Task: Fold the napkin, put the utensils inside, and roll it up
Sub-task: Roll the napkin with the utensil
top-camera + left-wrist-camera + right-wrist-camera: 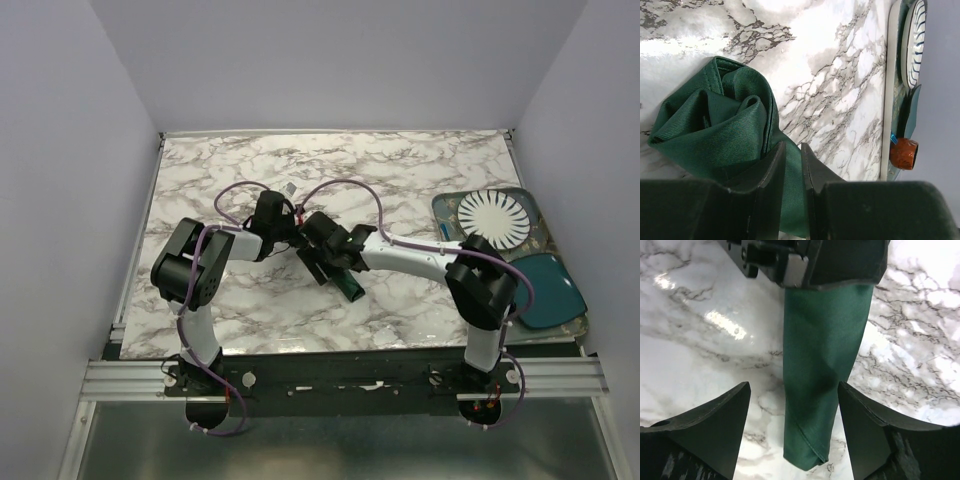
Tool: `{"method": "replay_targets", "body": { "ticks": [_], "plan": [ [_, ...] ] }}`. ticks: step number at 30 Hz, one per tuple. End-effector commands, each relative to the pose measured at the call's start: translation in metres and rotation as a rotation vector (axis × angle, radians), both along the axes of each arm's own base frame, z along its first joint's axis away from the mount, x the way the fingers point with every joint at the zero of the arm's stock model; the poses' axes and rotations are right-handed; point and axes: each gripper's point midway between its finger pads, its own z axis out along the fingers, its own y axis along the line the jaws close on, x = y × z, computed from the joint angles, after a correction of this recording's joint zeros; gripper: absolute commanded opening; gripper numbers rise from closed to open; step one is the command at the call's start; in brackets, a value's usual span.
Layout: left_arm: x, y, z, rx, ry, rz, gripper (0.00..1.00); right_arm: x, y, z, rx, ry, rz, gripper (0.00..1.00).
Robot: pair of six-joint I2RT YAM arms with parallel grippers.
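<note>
The dark green napkin (pixel 352 287) lies on the marble table as a rolled bundle, between the two grippers. In the left wrist view its loose spiral end (pixel 715 125) fans out, and a strip of cloth runs between my nearly closed left fingers. My left gripper (pixel 793 147) is shut on the napkin and also shows in the top view (pixel 300 238). In the right wrist view the roll (pixel 820 365) lies lengthways. My right gripper (pixel 794 386) is open, with one finger on each side of the roll and not touching it. It shows in the top view too (pixel 330 250). The fork is out of view.
A tray (pixel 437 212) at the right edge holds a white striped plate (pixel 492 218), a teal oval dish (pixel 545 290) and a thin blue stick (pixel 447 232). A small orange-brown cup (pixel 903 152) shows by the tray. White walls enclose the table.
</note>
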Motion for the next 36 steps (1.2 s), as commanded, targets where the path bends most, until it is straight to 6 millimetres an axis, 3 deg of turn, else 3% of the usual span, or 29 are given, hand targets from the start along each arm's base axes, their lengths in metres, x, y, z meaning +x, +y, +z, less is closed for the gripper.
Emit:
{"method": "replay_targets", "body": {
  "ticks": [1, 11, 19, 24, 28, 32, 36],
  "plan": [
    [0.0, 0.008, -0.015, 0.04, 0.026, 0.027, 0.28, 0.017, -0.012, -0.01, -0.2, -0.128, -0.044, 0.79],
    [0.001, 0.012, -0.014, 0.051, 0.035, 0.039, 0.28, 0.018, -0.017, -0.031, -0.298, -0.172, -0.028, 0.73],
    [0.001, 0.013, -0.005, 0.053, 0.019, 0.035, 0.3, 0.02, -0.023, -0.039, -0.256, -0.134, -0.033, 0.49],
    [0.003, 0.014, 0.008, 0.041, -0.001, 0.041, 0.34, 0.017, -0.016, -0.039, -0.137, -0.056, -0.004, 0.43],
    [0.014, 0.017, 0.036, 0.029, -0.049, 0.051, 0.35, 0.009, -0.008, -0.033, 0.028, 0.053, 0.016, 0.39],
    [0.019, 0.023, 0.067, 0.022, -0.095, 0.057, 0.35, -0.007, 0.004, -0.034, 0.229, 0.28, 0.038, 0.39],
    [0.017, 0.022, 0.083, 0.004, -0.116, 0.047, 0.36, -0.005, 0.003, -0.032, 0.428, 0.45, 0.006, 0.38]
  ]
}}
